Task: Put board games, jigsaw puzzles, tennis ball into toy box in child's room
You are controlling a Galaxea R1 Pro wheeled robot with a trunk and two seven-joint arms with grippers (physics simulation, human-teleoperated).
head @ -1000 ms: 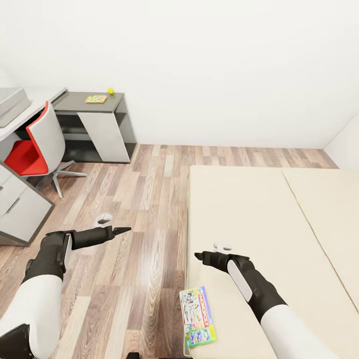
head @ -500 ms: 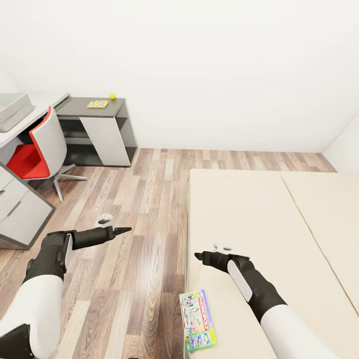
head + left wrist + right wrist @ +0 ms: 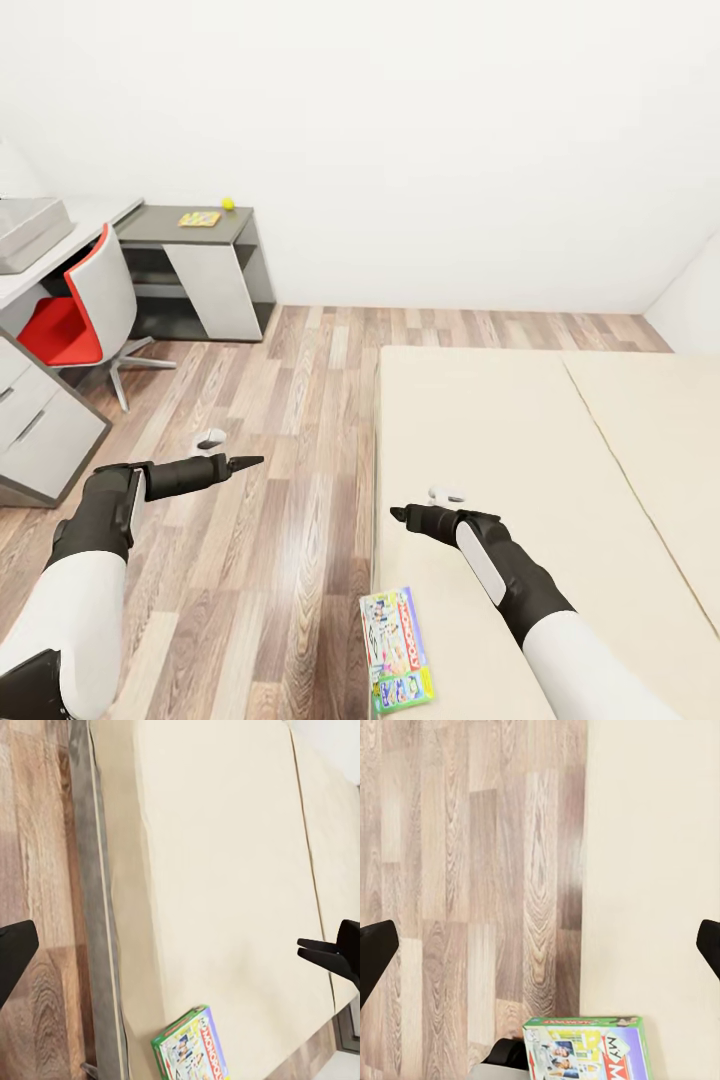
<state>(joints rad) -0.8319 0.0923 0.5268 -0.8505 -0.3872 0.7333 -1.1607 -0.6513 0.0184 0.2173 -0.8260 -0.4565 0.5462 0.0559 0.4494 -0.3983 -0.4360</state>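
Reaching forward over the wood floor in the lower left of the head view, the left gripper (image 3: 245, 461) holds nothing, its dark fingers drawn to a point there; its wrist view shows the two fingers at opposite edges of the picture, so the gripper is released. The right gripper (image 3: 398, 514) hovers over the near corner of the bed (image 3: 520, 420), empty as well, and its wrist view likewise puts a finger at each edge with a wide gap between, so it too is released.

A green-blue Monopoly board game (image 3: 397, 648) lies flat on the beige mattress at the bottom centre of the frame, just beside the bed's left edge and near the right forearm. It also appears in the left wrist view (image 3: 190, 1048) and the right wrist view (image 3: 585, 1047).

In the upper left, the dark grey part of the counter (image 3: 170, 224) carries a jigsaw puzzle (image 3: 199, 218) and, just beside it, the small yellow tennis ball (image 3: 228, 203). At the far left edge the light grey toy box (image 3: 28, 228) sits on the pale counter top, with a red chair (image 3: 75, 310) tucked below it.
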